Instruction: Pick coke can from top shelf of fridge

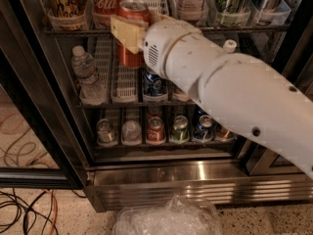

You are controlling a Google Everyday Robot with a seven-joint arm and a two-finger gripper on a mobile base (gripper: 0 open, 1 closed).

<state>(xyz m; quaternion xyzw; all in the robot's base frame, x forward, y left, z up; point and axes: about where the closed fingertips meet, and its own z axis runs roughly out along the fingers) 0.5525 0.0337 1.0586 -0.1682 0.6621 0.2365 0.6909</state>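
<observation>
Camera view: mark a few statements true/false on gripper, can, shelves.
1. The gripper is shut on the coke can. True.
2. The held can sits on the bottom rack. False: it is held up in the air in front of the top shelf, level with that shelf's front edge.
3. A water bottle stands at the left of the middle shelf. True.
4. No other red can is on the top shelf. False: a second red Coca-Cola can stands there, just left of the held one.
</observation>
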